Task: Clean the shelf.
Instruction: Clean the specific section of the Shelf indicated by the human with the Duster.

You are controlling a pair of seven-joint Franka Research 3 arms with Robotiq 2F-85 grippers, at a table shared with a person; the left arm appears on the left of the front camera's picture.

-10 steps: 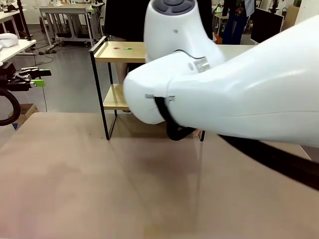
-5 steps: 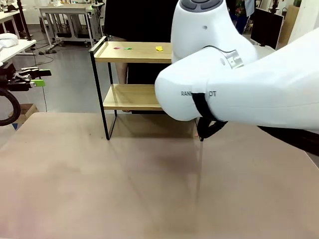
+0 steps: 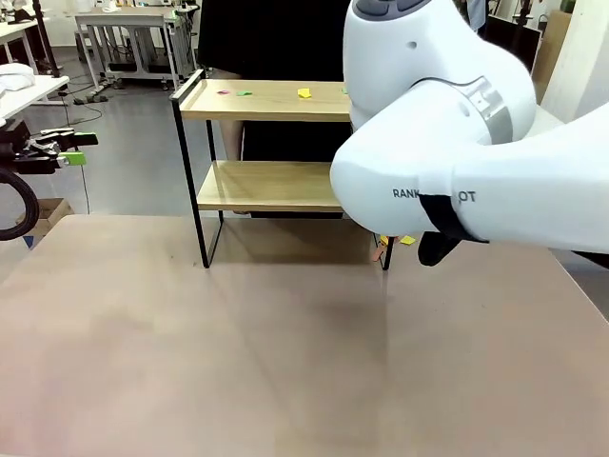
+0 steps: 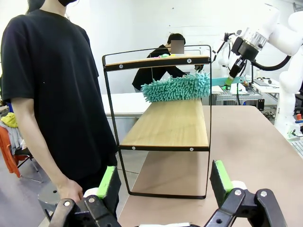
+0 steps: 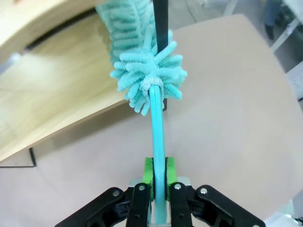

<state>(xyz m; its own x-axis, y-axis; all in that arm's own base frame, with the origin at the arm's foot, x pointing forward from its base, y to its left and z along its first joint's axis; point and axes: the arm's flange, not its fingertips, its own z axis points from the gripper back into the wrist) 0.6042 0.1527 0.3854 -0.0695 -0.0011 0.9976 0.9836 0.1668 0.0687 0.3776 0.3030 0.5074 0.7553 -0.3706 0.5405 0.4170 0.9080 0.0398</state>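
The shelf (image 3: 266, 101) stands at the table's far side, with pink, green and yellow scraps (image 3: 304, 92) on its top board. My right arm (image 3: 447, 143) covers its right end. My right gripper (image 5: 159, 172) is shut on the handle of a teal fluffy duster (image 5: 158, 137), whose head (image 5: 144, 71) lies over the lower board (image 5: 57, 104) by a black frame post. From the shelf's end I see the duster (image 4: 177, 87) resting across that lower board (image 4: 168, 125). My left gripper (image 4: 164, 182) stands open off the left end of the shelf, with nothing between its fingers.
A person in a black T-shirt (image 4: 52, 90) stands close behind the shelf, one hand (image 4: 71, 189) hanging near my left gripper. Small yellow scraps (image 3: 407, 240) lie on the brown table (image 3: 238, 343) by the shelf's right leg. Other tables stand in the background.
My right arm has swung to the right, uncovering most of the shelf's top and lower boards. Yellow scraps now show on the table by the right leg.
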